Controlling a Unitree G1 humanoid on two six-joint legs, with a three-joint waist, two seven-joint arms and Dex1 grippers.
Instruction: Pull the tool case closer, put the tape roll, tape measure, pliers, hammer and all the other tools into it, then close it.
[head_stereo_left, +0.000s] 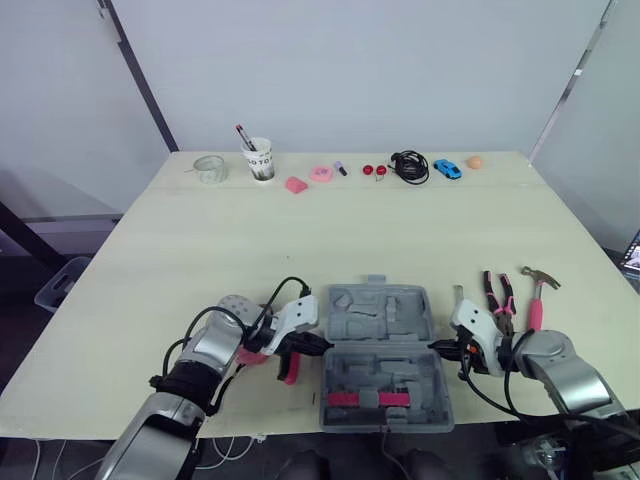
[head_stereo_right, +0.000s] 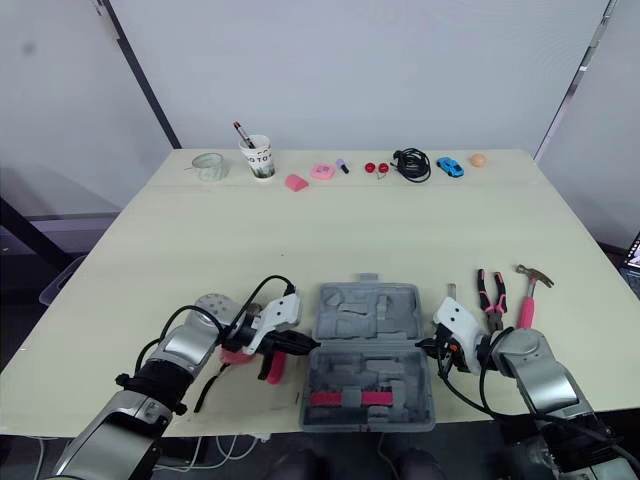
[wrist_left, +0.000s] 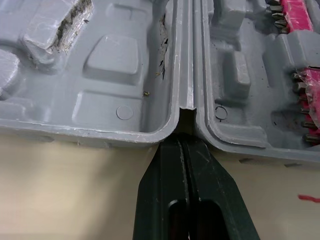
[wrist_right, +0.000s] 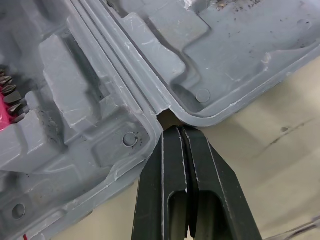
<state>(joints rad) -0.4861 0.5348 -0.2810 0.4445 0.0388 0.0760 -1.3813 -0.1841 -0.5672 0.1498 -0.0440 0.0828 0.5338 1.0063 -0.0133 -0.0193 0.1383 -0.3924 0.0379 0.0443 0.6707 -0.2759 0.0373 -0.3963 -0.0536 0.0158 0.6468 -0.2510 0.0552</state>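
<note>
So the tool case (head_stereo_left: 383, 355) sits open near the front edge of the worktop (head_stereo_left: 300, 230). The left end effector (wrist_left: 181, 145) and right end effector (wrist_right: 180, 131) both have their fingers pressed together, tips poked into the hinge notches on either side. Looks like the pull-closer step to me. Next up is probably grabbing the pliers (head_stereo_left: 498, 295) and hammer (head_stereo_left: 537, 295) lying just to its right.

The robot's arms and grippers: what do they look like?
Both the left arm and the right arm have rounded silver-grey forearms and a white housing at the wrist. Black cables loop along them. The left gripper and right gripper each have two flat, tapering black fingers.
</note>
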